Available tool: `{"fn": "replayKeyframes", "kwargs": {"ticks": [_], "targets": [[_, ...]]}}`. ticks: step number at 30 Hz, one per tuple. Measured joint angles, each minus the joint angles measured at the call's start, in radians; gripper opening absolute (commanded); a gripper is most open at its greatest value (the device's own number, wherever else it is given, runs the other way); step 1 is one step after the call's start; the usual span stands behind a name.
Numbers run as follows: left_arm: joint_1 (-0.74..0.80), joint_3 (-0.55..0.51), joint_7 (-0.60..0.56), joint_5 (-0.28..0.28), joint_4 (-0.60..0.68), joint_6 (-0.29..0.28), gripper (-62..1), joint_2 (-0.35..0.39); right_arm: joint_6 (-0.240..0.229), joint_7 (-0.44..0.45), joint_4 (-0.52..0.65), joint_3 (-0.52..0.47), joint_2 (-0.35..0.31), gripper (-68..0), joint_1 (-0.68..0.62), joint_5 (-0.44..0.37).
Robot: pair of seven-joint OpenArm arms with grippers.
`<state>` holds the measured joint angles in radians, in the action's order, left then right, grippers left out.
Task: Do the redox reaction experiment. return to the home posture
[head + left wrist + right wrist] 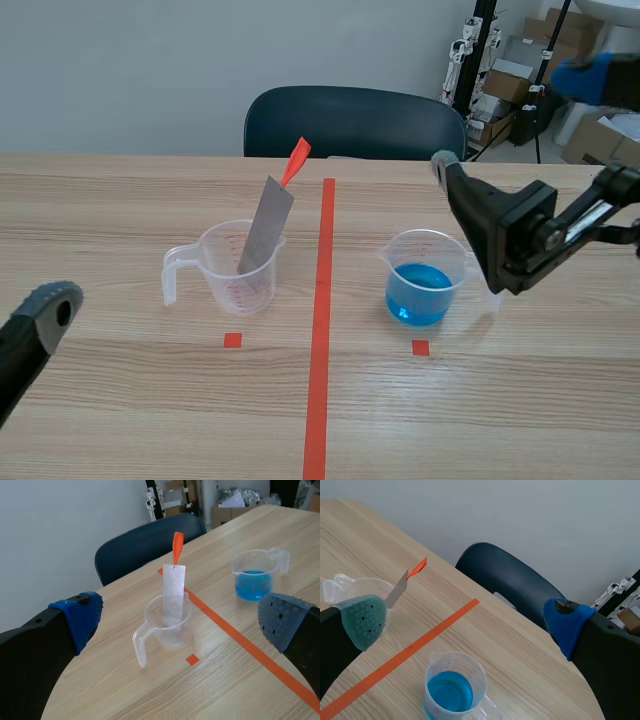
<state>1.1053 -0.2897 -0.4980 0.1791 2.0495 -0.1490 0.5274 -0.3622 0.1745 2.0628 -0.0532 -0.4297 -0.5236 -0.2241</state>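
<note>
Both gape wide, empty: left end effector, right end effector

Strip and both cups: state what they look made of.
Strip: flat, stiff, matte grey, probably sheet metal; orange tag looks like tape or plastic. Left cup and right cup: see-through with moulded handles, likely clear plastic.

Both arms are black. The left tool has two thick black fingers, one with a blue dotted pad, the other with a grey dotted pad. The right tool carries one grey-green dotted pad and one blue textured pad. The right arm has angular black links.
</note>
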Motion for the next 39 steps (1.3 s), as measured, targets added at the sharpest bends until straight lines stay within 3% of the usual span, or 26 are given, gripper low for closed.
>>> {"fn": "replayKeyframes", "kwargs": {"ticks": [11, 20, 24, 26, 33, 39], "targets": [[0.05, 0.0, 0.016, -0.003, 0.0, 0.0, 1.4, 0.03, 0.0, 0.031, 0.0, -0.064, 0.0, 0.4, -0.076, 0.038], [0.05, 0.0, 0.015, -0.003, 0.0, 0.0, 1.4, 0.029, 0.035, 0.084, 0.0, -0.07, 0.0, 0.4, -0.166, 0.082], [0.05, 0.0, 0.01, -0.003, 0.0, 0.05, 1.4, 0.029, 0.089, 0.144, 0.0, -0.069, 0.0, 0.4, -0.2, 0.101], [0.049, 0.0, -0.009, -0.003, 0.0, 0.074, 1.4, 0.029, 0.095, 0.146, 0.0, -0.069, 0.0, 0.4, -0.21, 0.102], [0.05, 0.0, -0.014, -0.003, 0.001, 0.07, 1.4, 0.029, 0.218, 0.211, 0.0, -0.069, 0.0, 0.4, -0.293, 0.135], [0.05, 0.0, -0.014, -0.003, 0.001, 0.07, 1.4, 0.029, 0.212, 0.214, 0.001, -0.069, 0.0, 0.4, -0.323, 0.187]]}}
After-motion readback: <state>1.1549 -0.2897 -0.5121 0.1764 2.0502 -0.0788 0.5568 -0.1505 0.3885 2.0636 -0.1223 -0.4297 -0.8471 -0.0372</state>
